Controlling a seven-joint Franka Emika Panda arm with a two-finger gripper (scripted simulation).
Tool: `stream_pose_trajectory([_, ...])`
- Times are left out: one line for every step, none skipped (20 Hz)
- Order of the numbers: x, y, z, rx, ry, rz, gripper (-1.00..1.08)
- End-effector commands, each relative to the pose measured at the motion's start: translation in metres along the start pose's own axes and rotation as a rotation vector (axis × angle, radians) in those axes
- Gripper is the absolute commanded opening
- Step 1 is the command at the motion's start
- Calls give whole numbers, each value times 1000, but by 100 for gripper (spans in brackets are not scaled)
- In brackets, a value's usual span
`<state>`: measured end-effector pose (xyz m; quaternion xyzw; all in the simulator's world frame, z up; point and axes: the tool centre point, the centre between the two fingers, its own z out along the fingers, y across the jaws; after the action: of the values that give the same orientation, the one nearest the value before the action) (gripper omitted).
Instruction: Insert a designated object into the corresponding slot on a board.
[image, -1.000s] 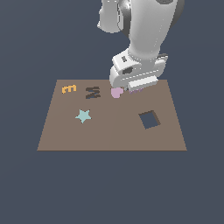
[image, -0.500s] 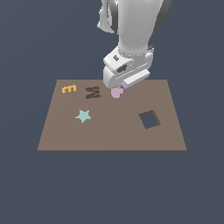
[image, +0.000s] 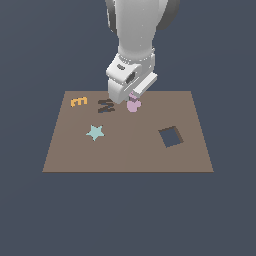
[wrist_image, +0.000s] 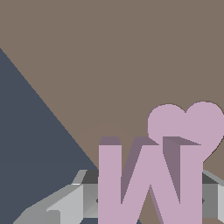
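Exterior view: we see our gripper (image: 131, 96) low over the far edge of the board (image: 125, 150), between the slot (image: 106, 105) and the pink heart (image: 133, 106); the letter is mostly hidden under the hand.

Wrist view: we hold the lilac M block (wrist_image: 146, 181) between our fingers (wrist_image: 65, 205), jaws closed on its sides, heart (wrist_image: 188, 124) just behind.

Handling: we judge it light, rigid, smooth; flat side faces suit gripping.

Orientation: its legs run across the jaws, its long axis along the closing line.
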<state>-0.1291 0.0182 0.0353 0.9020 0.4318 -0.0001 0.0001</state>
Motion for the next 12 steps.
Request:
stream_pose_trajectory([-8,7,-1,-1,0,-82,-100])
stream_pose_trajectory([-12,10,-1,-1,0,-114,-100])
stream_pose_trajectory([-15,13,-1,-1,0,-145,-100])
stream_pose_trajectory([-18,16,-1,-1,0,-177,-100])
stream_pose_trajectory([-20,20,-2,-1,0,-208,-100])
stream_pose_trajectory([-23,23,-2,-1,0,-240,-100])
stream_pose_trajectory([-26,27,-2,-1,0,-272,-100])
stream_pose_trajectory([-28,30,-2,-1,0,-303,-100])
stream_pose_trajectory([-31,34,-2,-1,0,-335,-100])
stream_pose_trajectory([-33,38,-3,-1,0,-367,-100])
stream_pose_trajectory([-35,42,-3,-1,0,-398,-100])
stream_pose_trajectory([-37,46,-3,-1,0,-428,-100])
